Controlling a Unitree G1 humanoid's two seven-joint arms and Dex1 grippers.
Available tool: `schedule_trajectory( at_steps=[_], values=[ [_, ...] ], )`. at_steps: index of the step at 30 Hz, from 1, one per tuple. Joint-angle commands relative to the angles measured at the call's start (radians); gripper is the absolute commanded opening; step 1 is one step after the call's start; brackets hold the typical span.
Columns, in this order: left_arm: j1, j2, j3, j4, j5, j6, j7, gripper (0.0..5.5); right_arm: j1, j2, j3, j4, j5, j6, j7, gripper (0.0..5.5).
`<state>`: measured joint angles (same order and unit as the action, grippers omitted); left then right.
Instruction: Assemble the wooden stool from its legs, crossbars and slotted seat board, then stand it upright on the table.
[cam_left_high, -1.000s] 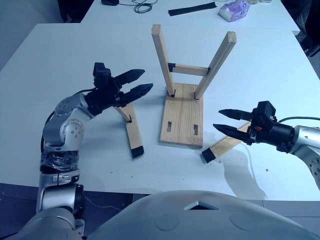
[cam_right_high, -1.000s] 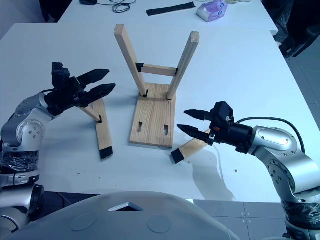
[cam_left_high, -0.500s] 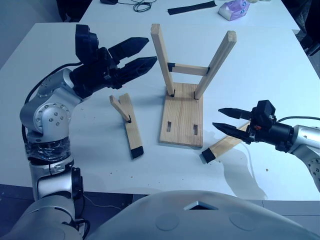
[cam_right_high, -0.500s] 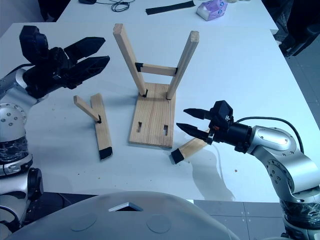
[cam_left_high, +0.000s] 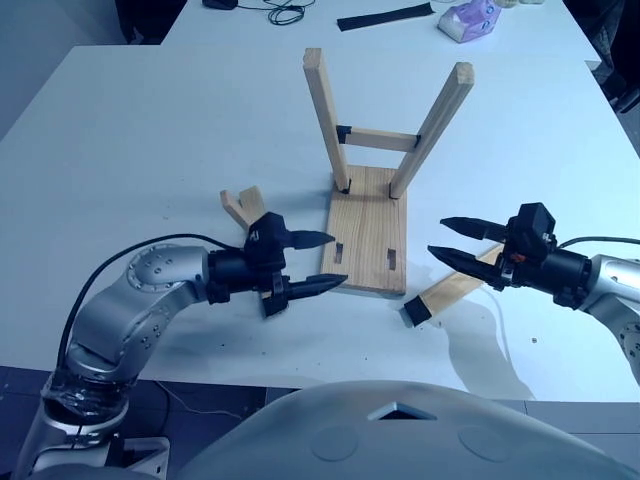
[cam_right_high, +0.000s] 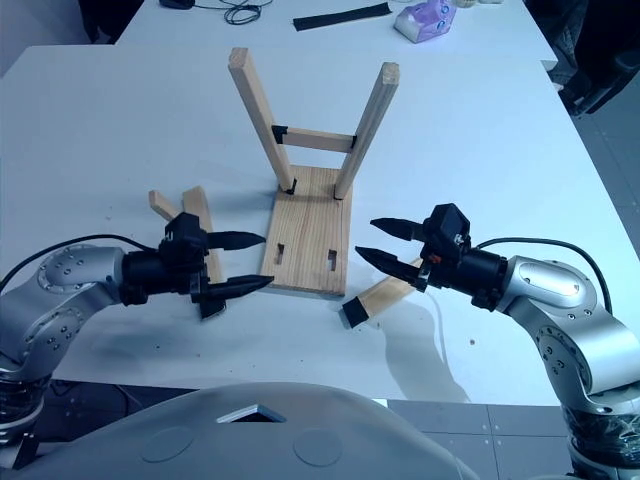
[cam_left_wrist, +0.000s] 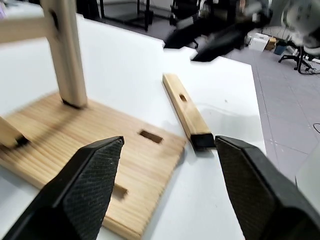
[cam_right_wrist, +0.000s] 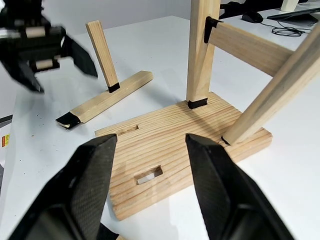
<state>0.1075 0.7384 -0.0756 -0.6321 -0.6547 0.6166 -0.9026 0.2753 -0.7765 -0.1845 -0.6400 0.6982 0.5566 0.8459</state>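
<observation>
The slotted seat board (cam_left_high: 365, 220) lies flat at the middle of the desk (cam_left_high: 140, 120). One leg (cam_left_high: 326, 115) and a second leg (cam_left_high: 434, 125) stand in its far slots, leaning apart, and a crossbar (cam_left_high: 382, 139) joins them partway up. The two near slots (cam_left_high: 340, 252) are empty. A loose leg (cam_right_wrist: 115, 94) with a short crossbar stub (cam_right_wrist: 102, 55) sticking up from it lies on the desk to the board's left. Another loose leg (cam_left_high: 448, 289), black-capped at its near end, lies at an angle by the board's near right corner. The left gripper (cam_left_high: 338, 260) hovers released and empty at the board's near left corner, its fingers spread wide above the loose leg there. The right gripper (cam_left_high: 437, 236) is likewise released and holds nothing, poised just over the right-hand loose leg beside the board's right edge.
</observation>
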Motion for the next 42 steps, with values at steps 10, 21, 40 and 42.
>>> schedule_trajectory(
  at_steps=[10,21,40,42],
  values=[
    [0.135,0.078,-0.093,0.207,0.273,-0.249,-0.101,3.39,0.04,0.032,0.013,-0.034,-0.018,-0.008,-0.038,2.53],
    [0.102,0.183,-0.063,0.374,0.386,-0.43,-0.233,3.39,0.089,0.063,0.018,-0.055,-0.036,-0.025,-0.075,2.53],
    [0.123,0.259,0.27,0.152,0.19,-0.015,-0.082,3.39,0.195,0.078,-0.042,-0.101,-0.044,-0.052,-0.104,2.53],
    [0.148,0.255,0.292,0.09,0.174,0.121,-0.006,3.39,0.213,0.085,-0.044,-0.111,-0.048,-0.056,-0.113,2.53]
  ],
)
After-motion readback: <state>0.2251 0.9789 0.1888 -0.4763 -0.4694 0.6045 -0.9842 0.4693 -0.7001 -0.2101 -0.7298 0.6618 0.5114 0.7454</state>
